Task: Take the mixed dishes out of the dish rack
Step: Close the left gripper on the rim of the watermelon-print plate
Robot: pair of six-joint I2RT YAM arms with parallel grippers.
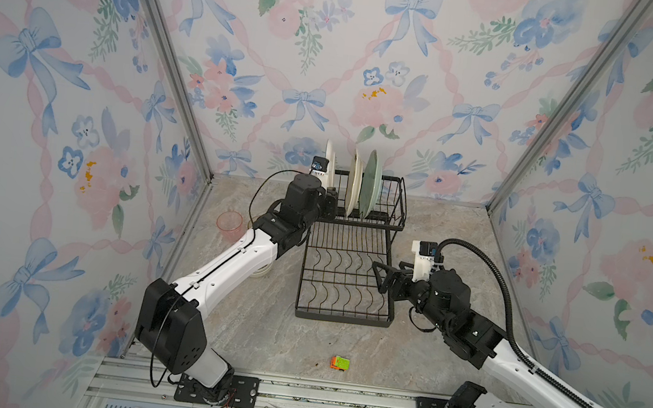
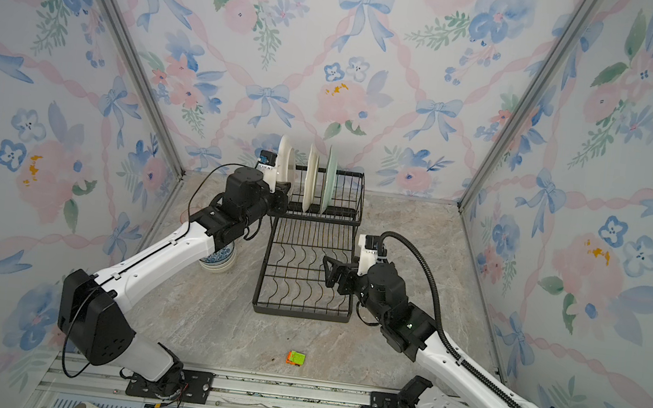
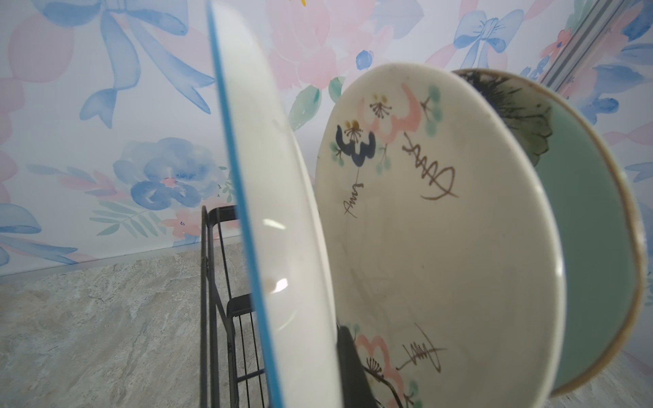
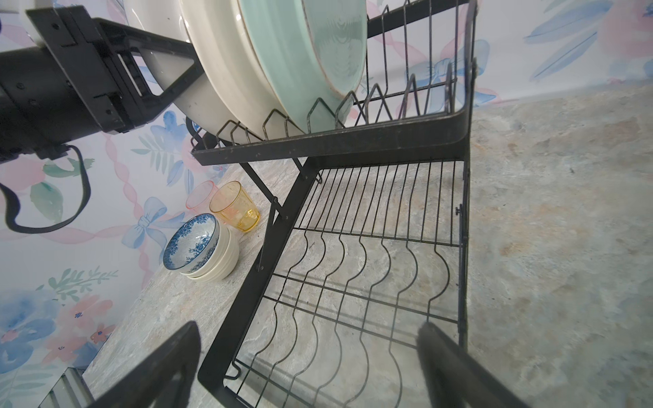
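Plates in upper basket of dish rack; bowls, tumblers left of it.

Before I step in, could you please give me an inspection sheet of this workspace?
Surface: marbled table, no spill seen.
Job's things: white plate, cream plate, green plate upright in rack; blue bowl inside white bowl, pink tumbler, amber tumbler on table beside it.
Clutter: toy block near front.
Grippers: left pincer shut on white plate; right pincer open over rack.
Cables: cable loops at left wrist; hose over right arm.
Surroundings: floral walls.
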